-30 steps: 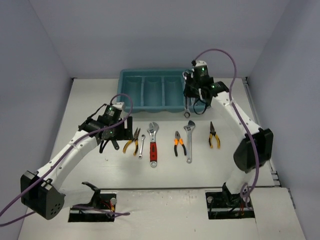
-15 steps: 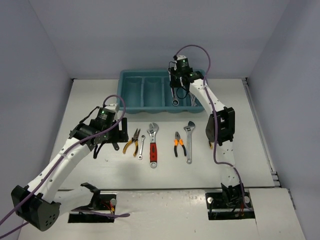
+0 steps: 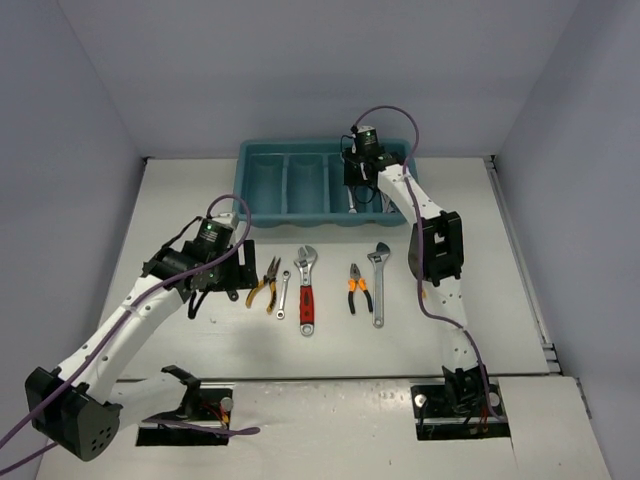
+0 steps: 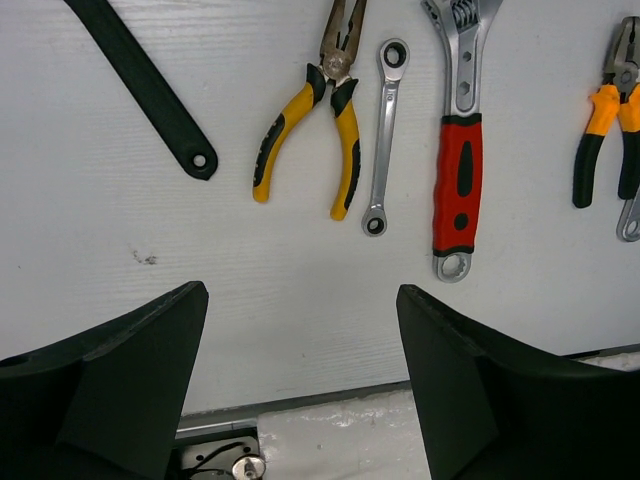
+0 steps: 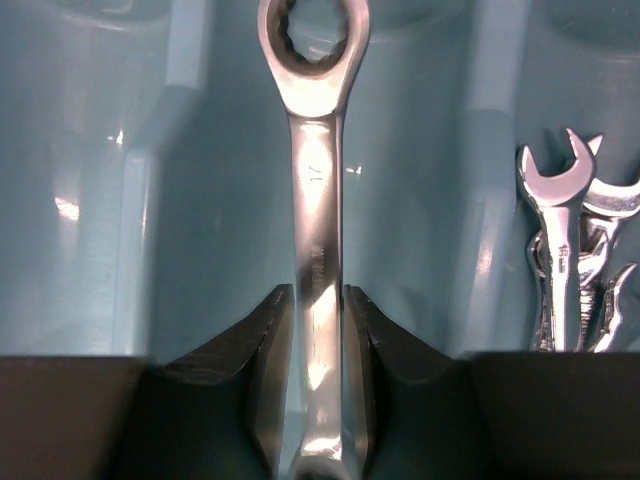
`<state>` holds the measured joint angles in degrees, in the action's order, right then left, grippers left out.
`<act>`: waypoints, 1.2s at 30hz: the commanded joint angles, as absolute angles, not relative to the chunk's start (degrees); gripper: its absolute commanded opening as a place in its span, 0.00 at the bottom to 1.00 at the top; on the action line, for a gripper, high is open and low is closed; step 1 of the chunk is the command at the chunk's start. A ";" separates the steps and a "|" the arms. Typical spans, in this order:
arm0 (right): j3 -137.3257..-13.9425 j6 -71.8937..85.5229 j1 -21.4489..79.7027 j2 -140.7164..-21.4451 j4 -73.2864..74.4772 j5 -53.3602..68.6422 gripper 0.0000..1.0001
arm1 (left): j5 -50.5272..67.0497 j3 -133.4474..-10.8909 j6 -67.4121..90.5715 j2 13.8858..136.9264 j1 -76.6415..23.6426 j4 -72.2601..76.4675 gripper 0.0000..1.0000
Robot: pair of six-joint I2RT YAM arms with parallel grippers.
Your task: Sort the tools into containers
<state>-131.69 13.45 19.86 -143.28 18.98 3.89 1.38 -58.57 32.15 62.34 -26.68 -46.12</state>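
At the far edge of the table (image 3: pixel 180 200), midway along it, sits the teal tray (image 3: pixel 243 180), and your right gripper (image 5: pixel 318 300) is down over its third compartment from the left. A long silver ring spanner (image 5: pixel 318 200) runs straight out between the fingers (image 5: pixel 260 380), its ring end clear of them and its shank low over the compartment floor. The fingers flank the shank tightly on both sides, but you cannot tell from the wrist view whether they pinch it or stand a hair off it. In the neighbouring compartment lie several silver open-ended spanners (image 5: pixel 565 250), heaped together.

Your left gripper (image 4: pixel 300 300) hangs above the left part of the table, left of the loose tools, with its fingers spread wide and nothing between them. Just beyond it, towards the far edge, the tools lie in a row, apart from one another: a black handle (image 4: pixel 150 90) running out of the wrist view, yellow-handled pliers (image 4: pixel 320 120), a small silver ring spanner (image 4: pixel 383 135), a red-handled adjustable wrench (image 4: pixel 458 160) and orange-handled pliers (image 4: pixel 610 120). From above, a silver adjustable wrench (image 3: pixel 378 283) lies just beyond the orange pair, towards the right edge.
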 commanded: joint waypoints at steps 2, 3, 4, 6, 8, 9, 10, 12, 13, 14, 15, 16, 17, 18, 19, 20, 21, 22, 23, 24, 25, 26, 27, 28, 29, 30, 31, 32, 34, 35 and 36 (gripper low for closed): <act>-130.17 12.42 19.58 -137.08 14.20 2.88 0.46 | 1.90 -61.40 35.63 66.09 -28.42 -44.32 0.71; -129.75 12.18 19.39 -136.13 14.15 3.09 0.50 | 1.79 -61.76 36.12 66.95 -28.93 -44.09 0.70; -129.35 11.95 19.16 -134.98 14.15 3.21 0.53 | 1.44 -62.17 36.64 67.93 -29.56 -43.92 0.68; -128.25 11.59 18.66 -132.33 14.20 3.00 0.55 | 1.16 -62.90 37.36 70.05 -30.86 -43.41 0.65; -127.21 10.91 18.16 -128.88 14.24 2.68 0.56 | 0.68 -63.63 38.27 72.15 -31.94 -42.72 0.65; -125.70 10.70 17.84 -125.97 14.24 2.34 0.56 | 0.58 -64.09 38.67 73.47 -32.53 -42.37 0.64; -123.72 10.55 17.47 -122.66 14.24 1.92 0.56 | 0.53 -64.61 39.03 74.91 -33.18 -42.00 0.63; -118.58 10.55 16.70 -118.32 14.15 1.23 0.56 | -0.87 -65.48 39.46 76.90 -34.80 -41.14 0.62; -115.50 10.48 16.32 -114.93 14.15 0.86 0.56 | -1.13 -66.10 39.59 78.47 -35.49 -40.76 0.61; -112.58 10.46 16.08 -111.85 14.15 0.55 0.56 | -1.32 -66.64 39.61 79.88 -36.02 -40.29 0.60; -109.77 10.46 15.92 -108.98 14.15 0.29 0.56 | -1.48 -67.11 39.56 81.18 -36.44 -39.77 0.59; -106.71 10.05 15.81 -104.58 14.20 0.37 0.56 | -0.93 -67.30 39.29 82.52 -36.78 -38.86 0.57; -103.42 9.61 15.69 -101.02 14.22 0.48 0.56 | -0.45 -67.49 39.05 83.90 -37.04 -38.01 0.55; -99.75 9.19 15.57 -99.18 14.16 0.60 0.56 | -0.20 -67.74 38.87 85.35 -37.16 -37.34 0.51; -96.88 8.81 15.47 -95.51 14.15 0.45 0.56 | -0.09 -67.93 38.43 86.88 -37.30 -37.15 0.49; -94.09 8.44 15.38 -91.66 14.15 0.27 0.56 | 0.00 -68.11 37.97 88.42 -37.44 -36.99 0.47; -90.99 8.40 15.23 -88.85 14.19 0.34 0.56 | 0.00 -68.11 37.54 89.34 -37.56 -36.57 0.45; -87.88 8.36 15.07 -86.04 14.23 0.42 0.56 | 0.00 -68.11 37.12 90.27 -37.67 -36.15 0.43; -85.42 8.41 14.97 -83.85 14.24 0.63 0.56 | 0.00 -67.99 36.81 91.04 -37.70 -35.72 0.42; -82.79 8.57 14.90 -81.56 14.24 1.13 0.56 | 0.00 -67.94 36.44 91.88 -37.71 -35.21 0.41; -80.08 8.80 14.84 -79.28 14.24 1.69 0.57 | 0.00 -67.97 36.06 92.77 -37.71 -34.75 0.40; -77.50 9.21 14.78 -77.40 14.24 2.16 0.57 | 0.00 -68.08 35.76 93.71 -37.71 -34.52 0.39; -74.92 9.55 14.73 -75.52 14.24 2.49 0.57 | 0.00 -68.22 35.48 94.63 -37.71 -34.25 0.39; -72.34 9.88 14.69 -73.63 14.24 2.76 0.57 | 0.00 -68.35 35.20 95.55 -37.71 -33.97 0.38; -70.30 10.33 14.68 -72.28 14.24 2.81 0.57 | 0.00 -68.49 35.10 96.11 -37.71 -33.58 0.37; -69.44 10.69 14.68 -71.73 14.24 2.81 0.57 | 0.00 -68.50 35.07 96.57 -37.71 -33.40 0.36; -68.87 10.95 14.68 -71.39 14.24 2.81 0.57 | 0.00 -68.42 35.02 97.00 -37.71 -33.07 0.36; -67.76 11.28 14.66 -70.79 14.24 2.88 0.57 | 0.00 -68.45 34.94 97.68 -37.71 -32.63 0.36; -65.76 11.94 14.59 -69.71 14.24 3.16 0.57 | 0.00 -68.68 34.76 99.25 -37.71 -31.92 0.34; -65.47 12.07 14.59 -69.47 14.24 3.28 0.57 | 0.00 -68.73 34.72 99.72 -37.71 -31.54 0.34; -65.22 12.13 14.59 -69.35 14.24 3.34 0.57 | 0.00 -68.73 34.72 100.27 -37.71 -31.29 0.34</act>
<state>-65.96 10.90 14.96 -71.92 16.97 2.28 0.21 -65.91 35.92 99.87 -37.45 -34.33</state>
